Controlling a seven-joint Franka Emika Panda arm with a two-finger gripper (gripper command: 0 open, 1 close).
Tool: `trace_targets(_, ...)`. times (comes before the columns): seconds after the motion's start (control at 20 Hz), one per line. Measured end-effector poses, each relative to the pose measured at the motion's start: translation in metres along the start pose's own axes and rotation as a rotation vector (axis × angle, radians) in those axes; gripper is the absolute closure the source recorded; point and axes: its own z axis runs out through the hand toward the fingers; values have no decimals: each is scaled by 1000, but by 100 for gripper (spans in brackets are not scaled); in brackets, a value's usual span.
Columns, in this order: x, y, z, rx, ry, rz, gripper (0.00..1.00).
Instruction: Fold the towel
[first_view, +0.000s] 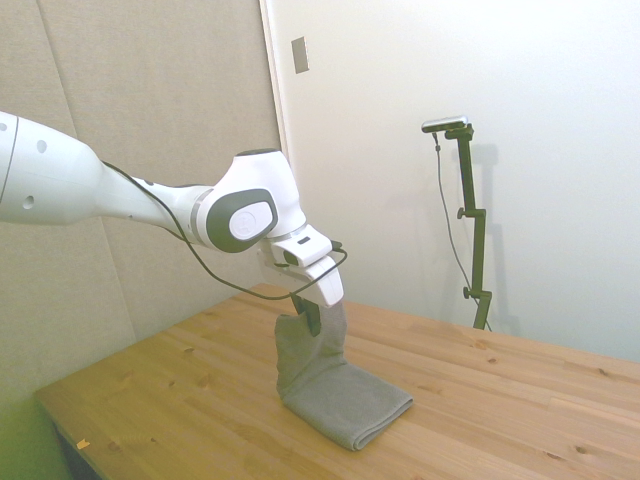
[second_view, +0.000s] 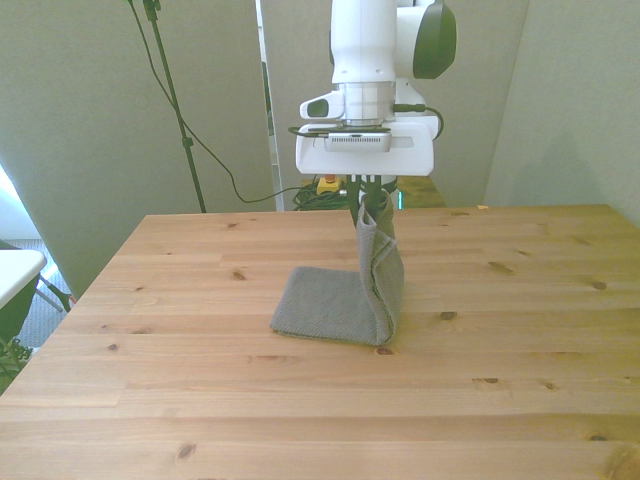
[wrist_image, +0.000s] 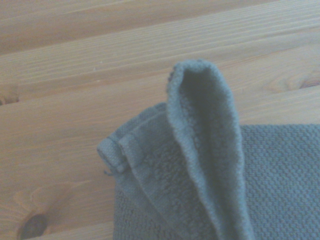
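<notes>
Towel (second_view: 340, 300) edge lifted by gripper (second_view: 370, 200), hemmed corner (wrist_image: 116, 152) visible at wrist

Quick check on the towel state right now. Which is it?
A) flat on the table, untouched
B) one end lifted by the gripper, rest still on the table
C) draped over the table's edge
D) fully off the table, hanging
B: the gripper pinches one end of the towel and holds it upright, while the other part lies flat on the table, as the side view also shows.
</notes>
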Motion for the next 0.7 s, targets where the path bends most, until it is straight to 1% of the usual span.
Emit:
trace_targets(0.15,6,15,3,-7,-6,12,100)
trace_targets(0.2,10,21,6,-13,-10,20,0)
trace_targets(0.45,33,48,27,-30,-38,71,0)
trace_targets(0.55,42,52,34,-26,-44,86,0)
trace_targets(0.7,51,55,37,-26,-44,89,0)
